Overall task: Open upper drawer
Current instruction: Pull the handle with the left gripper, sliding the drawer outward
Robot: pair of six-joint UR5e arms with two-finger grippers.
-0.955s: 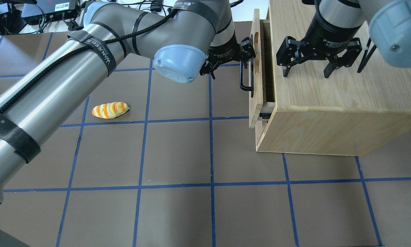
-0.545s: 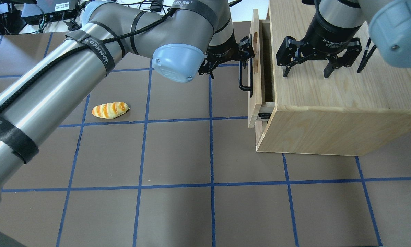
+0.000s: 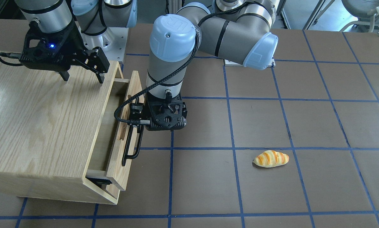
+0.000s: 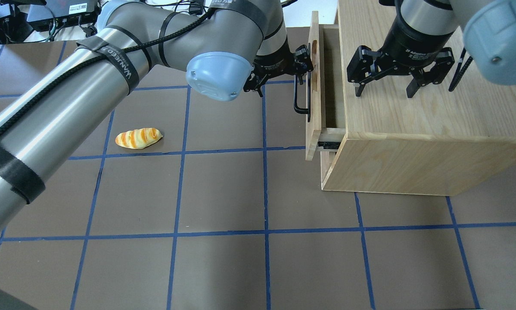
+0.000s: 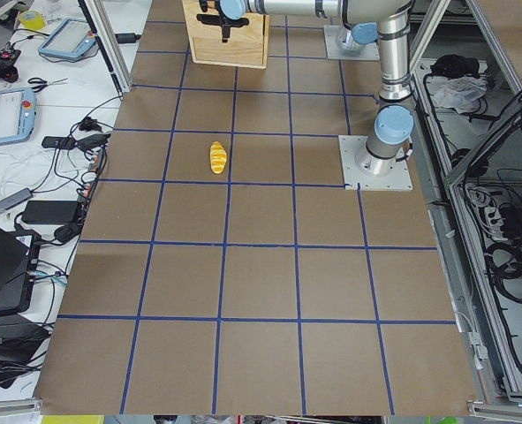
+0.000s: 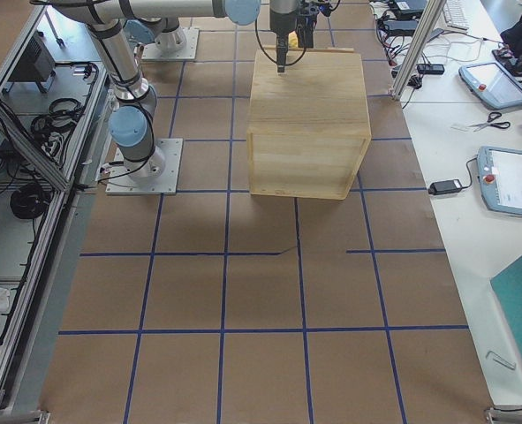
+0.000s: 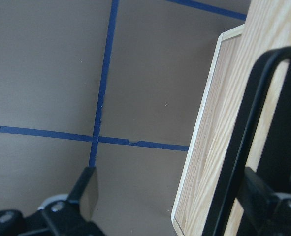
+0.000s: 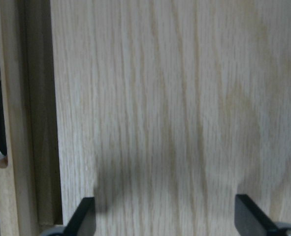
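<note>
The upper drawer [image 4: 313, 116] is light oak and stands partly slid out of the oak cabinet [image 4: 413, 142]. Its black bar handle [image 4: 301, 97] runs along the front panel. My left gripper [image 4: 280, 73] points down beside the panel and is open, with one finger hooked behind the handle [image 7: 243, 142]. The front view shows the drawer [image 3: 118, 171], its handle [image 3: 131, 145] and the left gripper [image 3: 158, 128]. My right gripper [image 4: 385, 92] is open, with its fingertips just above the cabinet top [image 8: 160, 98].
A toy bread loaf [image 4: 138, 138] lies on the brown mat left of the drawer and shows in the front view [image 3: 271, 159]. A plain panel sits below the drawer. Cables and boxes lie beyond the table's far left corner.
The drawer has slid further out of the cabinet, towards the left. My left gripper moved left with the handle. The right gripper stayed above the cabinet top.
</note>
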